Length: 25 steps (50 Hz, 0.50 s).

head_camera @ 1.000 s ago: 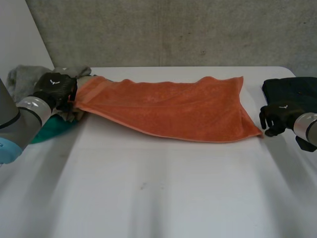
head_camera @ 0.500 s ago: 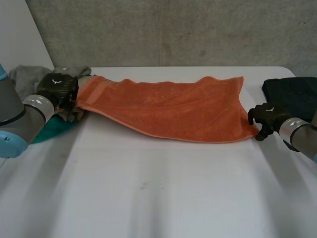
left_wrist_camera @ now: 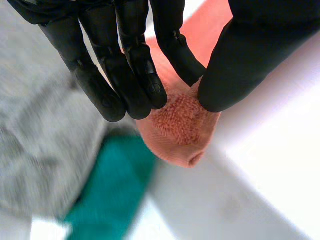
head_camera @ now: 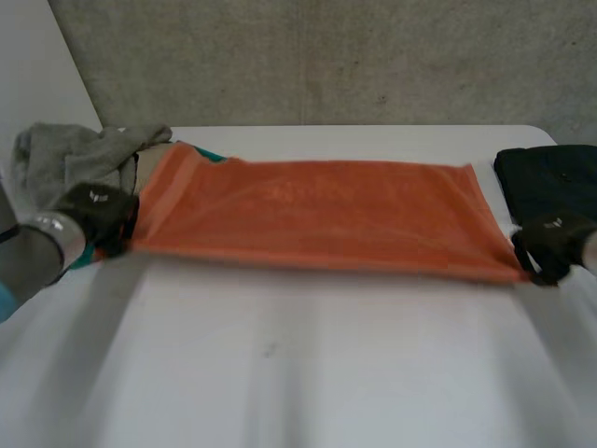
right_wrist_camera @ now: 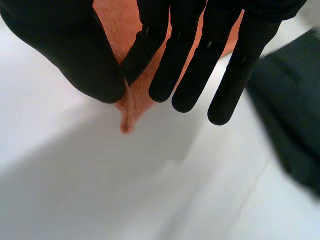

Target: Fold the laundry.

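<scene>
Both hands are gripping the orange towel [head_camera: 308,219], one near corner each, and it is stretching flat across the far part of the worktop [head_camera: 280,373] between them. At the left hand [head_camera: 93,207], fingers [left_wrist_camera: 140,75] are curling down against the thumb, pinching a fat wad of corner at the fingertips. At the right hand [head_camera: 550,245], fingers [right_wrist_camera: 185,70] are staying nearly straight. The thumb is pressing only a thin sliver of corner against the nearest finger, with barely any cloth poking past the fingertips.

Risks:
- The right pinch is looking marginal. With the towel under tension, any more pull is likely working that sliver loose and dropping that end.
- A grey clothes pile [head_camera: 65,149] and a teal cloth [left_wrist_camera: 115,185] are lying right beside the left fingertips, so the towel end could be dragging them along.
- A dark garment [head_camera: 546,177] is sitting just beyond the right fingers, and drifting outward is risking a snag.

Versus half a second ago: the towel was lying slack and skewed, one end draped at the pile. Now it is being pulled taut and straight. The left hand is coming off the pile toward the robot, the right hand is moving outward, and teal is now showing past the towel's far corner by the pile.
</scene>
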Tool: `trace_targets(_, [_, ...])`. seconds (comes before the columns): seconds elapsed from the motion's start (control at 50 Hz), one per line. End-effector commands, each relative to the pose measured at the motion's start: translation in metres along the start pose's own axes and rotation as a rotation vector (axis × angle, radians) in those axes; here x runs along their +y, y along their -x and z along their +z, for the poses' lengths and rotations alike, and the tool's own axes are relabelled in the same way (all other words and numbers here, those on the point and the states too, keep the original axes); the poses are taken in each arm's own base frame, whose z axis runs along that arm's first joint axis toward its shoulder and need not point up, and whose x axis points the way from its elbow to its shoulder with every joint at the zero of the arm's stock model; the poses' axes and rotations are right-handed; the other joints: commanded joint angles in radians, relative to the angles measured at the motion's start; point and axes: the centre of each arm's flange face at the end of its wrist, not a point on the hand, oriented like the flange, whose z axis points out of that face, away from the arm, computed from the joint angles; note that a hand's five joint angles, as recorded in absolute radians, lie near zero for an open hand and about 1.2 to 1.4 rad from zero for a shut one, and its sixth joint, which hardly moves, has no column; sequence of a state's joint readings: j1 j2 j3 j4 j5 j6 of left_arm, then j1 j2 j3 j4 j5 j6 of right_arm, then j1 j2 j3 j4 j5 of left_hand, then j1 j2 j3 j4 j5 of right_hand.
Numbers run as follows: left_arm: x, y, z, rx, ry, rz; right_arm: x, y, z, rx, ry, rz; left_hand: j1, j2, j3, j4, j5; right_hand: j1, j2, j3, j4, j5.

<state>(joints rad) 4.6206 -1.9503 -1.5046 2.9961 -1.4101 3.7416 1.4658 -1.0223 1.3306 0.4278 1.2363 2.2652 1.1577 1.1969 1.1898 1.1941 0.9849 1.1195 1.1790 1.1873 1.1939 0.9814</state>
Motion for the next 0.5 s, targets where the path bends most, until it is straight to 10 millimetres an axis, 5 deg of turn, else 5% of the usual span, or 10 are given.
trace_targets(0.02, [0.043,-0.011,-0.053,0.23,0.354,0.162,0.025,-0.012,-0.068,-0.201,0.271,-0.196,0.239,0.199,0.206,0.202,0.237,0.277,0.217,0.209,0.202,0.24])
trace_targets(0.14, [0.041,-0.017,-0.059,0.296,0.329,0.195,0.021,-0.014,-0.062,-0.157,0.22,-0.187,0.239,0.199,0.206,0.202,0.237,0.277,0.217,0.209,0.202,0.24])
trace_targets(0.22, [0.022,-0.012,-0.049,0.231,0.236,0.172,0.013,-0.006,-0.047,-0.131,0.144,-0.18,0.239,0.199,0.206,0.202,0.237,0.277,0.217,0.209,0.202,0.24])
trace_targets(0.5, [-0.049,0.012,0.021,-0.03,-0.018,-0.015,-0.029,-0.03,0.026,0.184,-0.13,-0.114,0.239,0.199,0.206,0.202,0.237,0.277,0.217,0.209,0.202,0.24])
